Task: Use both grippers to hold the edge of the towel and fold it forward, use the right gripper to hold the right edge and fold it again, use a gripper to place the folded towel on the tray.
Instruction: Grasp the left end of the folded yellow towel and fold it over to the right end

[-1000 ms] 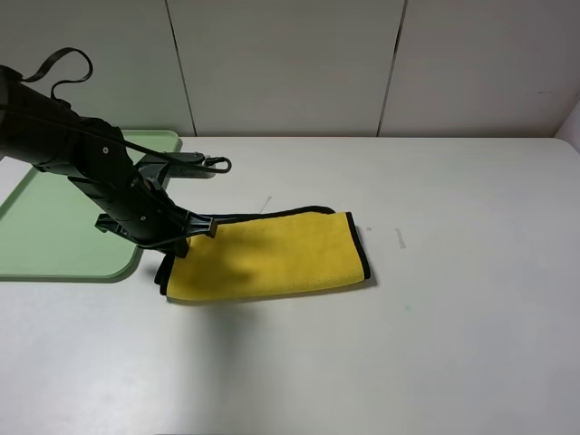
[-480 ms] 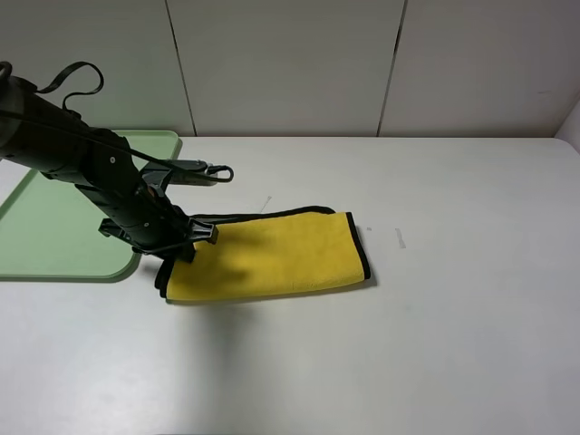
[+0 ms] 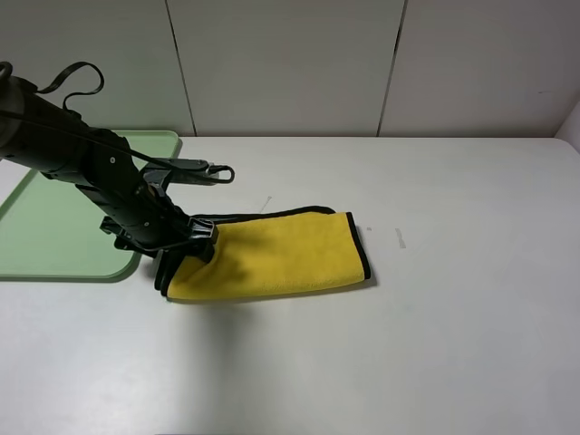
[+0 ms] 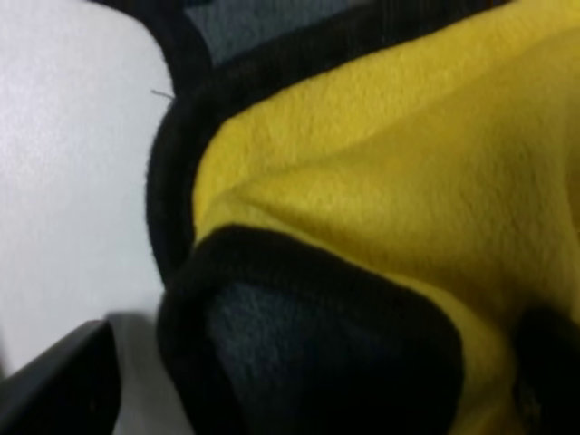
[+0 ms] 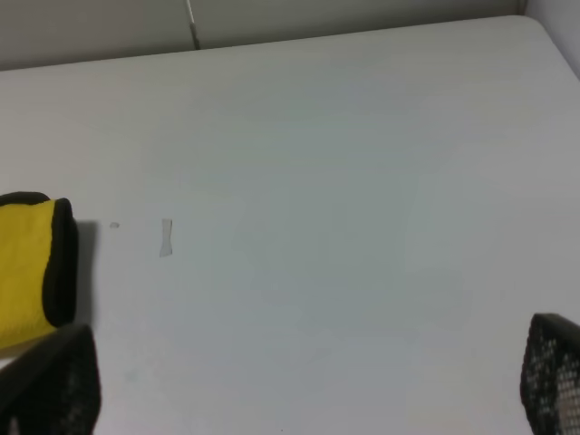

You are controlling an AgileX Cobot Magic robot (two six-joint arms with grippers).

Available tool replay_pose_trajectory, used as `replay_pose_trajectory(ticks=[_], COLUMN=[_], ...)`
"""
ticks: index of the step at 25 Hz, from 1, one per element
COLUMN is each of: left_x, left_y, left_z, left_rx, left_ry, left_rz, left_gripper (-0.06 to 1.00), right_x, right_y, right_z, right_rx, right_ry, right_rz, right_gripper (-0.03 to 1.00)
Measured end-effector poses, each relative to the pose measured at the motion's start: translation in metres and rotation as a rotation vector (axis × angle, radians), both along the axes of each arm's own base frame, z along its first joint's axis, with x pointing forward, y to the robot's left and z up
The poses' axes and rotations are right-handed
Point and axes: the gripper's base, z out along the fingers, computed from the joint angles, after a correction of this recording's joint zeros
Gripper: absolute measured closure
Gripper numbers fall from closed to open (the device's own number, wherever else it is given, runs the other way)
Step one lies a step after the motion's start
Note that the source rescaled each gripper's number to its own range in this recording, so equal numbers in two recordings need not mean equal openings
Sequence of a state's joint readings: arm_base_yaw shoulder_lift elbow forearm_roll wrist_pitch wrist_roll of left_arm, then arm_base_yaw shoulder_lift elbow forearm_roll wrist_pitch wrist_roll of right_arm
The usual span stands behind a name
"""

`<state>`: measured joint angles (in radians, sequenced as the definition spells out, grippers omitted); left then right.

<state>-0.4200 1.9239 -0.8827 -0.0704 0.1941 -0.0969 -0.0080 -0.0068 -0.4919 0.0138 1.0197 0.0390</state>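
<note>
1 bright-yellow towel (image 3: 281, 258) lay folded into a long rectangle on the white table (image 3: 453, 317), just right of the pale green tray (image 3: 45, 237) and not on it. Its nap looked soft and fuzzy. The edge of the towel (image 3: 364, 254), a narrow black trim, ran along the far side and down the right end, while the near side was a plain yellow fold. At the left end the cloth was rucked up, with black trim and a grey underside curling into view in the left wrist camera.

The left gripper (image 3: 201, 237) was down on that left end, its arm reaching over the tray's near right corner. In the wrist view, 1 black finger (image 4: 54, 385) sat off to the side of the cloth with a strip of bare table between them, so the jaws looked spread rather than clamped.

The right gripper (image 5: 299, 390) was out of the high camera's frame. Its own camera showed 2 fingertips set wide apart over bare table with nothing between them, the towel's right end at the picture's edge, and a small pale mark (image 5: 166, 237) beside it.
</note>
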Motion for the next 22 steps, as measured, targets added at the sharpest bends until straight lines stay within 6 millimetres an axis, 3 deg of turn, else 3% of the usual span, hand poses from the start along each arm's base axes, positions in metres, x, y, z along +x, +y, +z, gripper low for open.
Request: replay_pose_trajectory(ticks=[7, 15, 22], left_x=[0.000, 0.002, 0.006], left_y=[0.000, -0.001, -0.002], left_z=[0.000, -0.011, -0.017], left_rx=[0.000, 0.011, 0.010], left_ry=[-0.001, 0.011, -0.012], left_rz=[0.000, -0.005, -0.013], left_gripper=[0.10, 0.33, 0.39], right_x=[0.000, 0.000, 0.000], right_y=[0.000, 0.000, 0.000], right_z=[0.000, 0.000, 0.000], right_rx=[0.000, 0.000, 0.000], right_ry=[0.000, 0.000, 0.000], right_rz=[0.000, 0.000, 0.000], right_gripper=[-0.03, -0.03, -0.03])
